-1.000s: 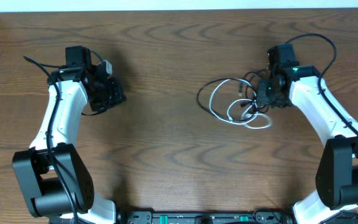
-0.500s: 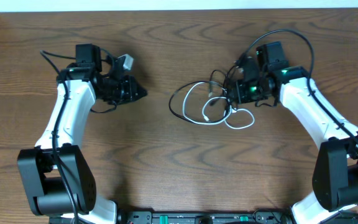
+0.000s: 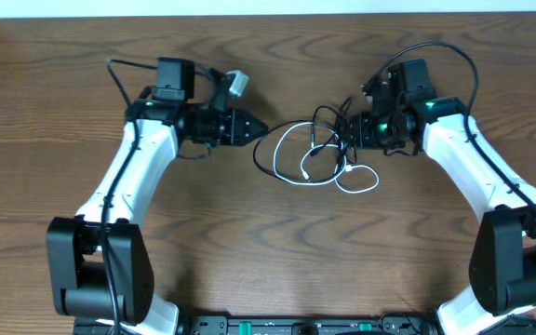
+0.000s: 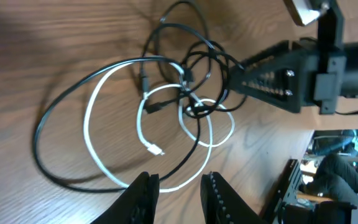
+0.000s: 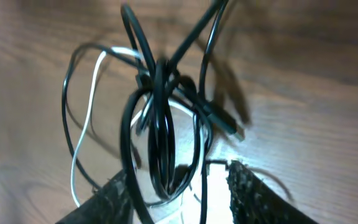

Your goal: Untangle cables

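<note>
Left arm has swung in from the far left since a second ago. Your left gripper (image 3: 261, 128) now points at the left edge of the cables (image 3: 316, 147), just beside the outer black loop (image 3: 261, 160). The tangle also got dragged toward the middle of the table (image 3: 249, 261) and sits between your two grippers.

Left gripper (image 4: 176, 183): fingers a narrow gap apart, nothing between them. White cable (image 4: 87, 121) curves past just in front of the tips; I cannot tell if it touches.

Right gripper (image 3: 350, 130) is at the right edge of the tangle. In its wrist view the right gripper (image 5: 179, 183) has its fingers wide apart, with upright black loops (image 5: 160, 143) standing in the gap. The gap is far wider than the cords, so no pinch is visible.

Still tangled: black and white cords cross at a knot (image 4: 191, 102). The white plug end (image 4: 156, 149) lies loose on the wood inside the loops.
</note>
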### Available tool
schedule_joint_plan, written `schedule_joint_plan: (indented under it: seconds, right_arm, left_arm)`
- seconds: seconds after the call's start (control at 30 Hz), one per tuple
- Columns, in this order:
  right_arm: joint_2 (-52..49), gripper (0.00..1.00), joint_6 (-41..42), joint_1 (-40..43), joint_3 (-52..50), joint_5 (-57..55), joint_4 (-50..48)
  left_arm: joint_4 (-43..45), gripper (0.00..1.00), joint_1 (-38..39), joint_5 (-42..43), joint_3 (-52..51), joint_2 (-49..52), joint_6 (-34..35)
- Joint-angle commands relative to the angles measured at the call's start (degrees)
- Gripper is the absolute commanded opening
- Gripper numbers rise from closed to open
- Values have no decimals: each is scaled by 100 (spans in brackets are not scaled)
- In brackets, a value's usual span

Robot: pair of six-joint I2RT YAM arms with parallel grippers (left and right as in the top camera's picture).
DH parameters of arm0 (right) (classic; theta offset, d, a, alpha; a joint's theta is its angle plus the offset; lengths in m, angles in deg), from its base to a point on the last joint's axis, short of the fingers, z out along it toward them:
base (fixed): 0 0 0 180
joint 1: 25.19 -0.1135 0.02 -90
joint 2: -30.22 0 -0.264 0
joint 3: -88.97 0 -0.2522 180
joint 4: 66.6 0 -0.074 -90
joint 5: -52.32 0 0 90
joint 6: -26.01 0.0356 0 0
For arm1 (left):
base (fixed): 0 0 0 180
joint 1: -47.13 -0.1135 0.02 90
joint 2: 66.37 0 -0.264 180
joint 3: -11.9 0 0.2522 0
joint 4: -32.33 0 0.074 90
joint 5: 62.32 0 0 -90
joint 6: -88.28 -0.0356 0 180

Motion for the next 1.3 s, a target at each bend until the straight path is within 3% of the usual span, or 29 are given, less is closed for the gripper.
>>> schedule_joint_plan:
  seconds: [0.0, 0.2, 0.3, 0.53, 0.83, 1.13, 1.27]
  right_arm:
    - [122, 40, 162, 83, 142, 212, -186]
    - [522, 44, 251, 337, 245, 750, -413]
    - [754, 45, 426, 664, 254, 754, -262]
    - [223, 34, 358, 820, 243, 708, 352]
    - [-883, 31, 125, 101, 243, 754, 503]
    - [-804, 35, -144, -654, 249, 1464, 175]
    - [-804, 36, -55, -660, 249, 1504, 2]
  left_arm:
    - [199, 28, 122, 48, 79, 13, 376]
    - [660, 28, 339, 46, 79, 13, 887]
    - [942, 32, 562, -173, 79, 13, 1453]
    - [931, 37, 815, -341, 79, 15, 2002]
    - [931, 43, 804, -278, 79, 15, 2044]
    - [769, 49, 675, -345, 79, 20, 1928]
    - [586, 49, 658, -1202, 79, 81, 1912]
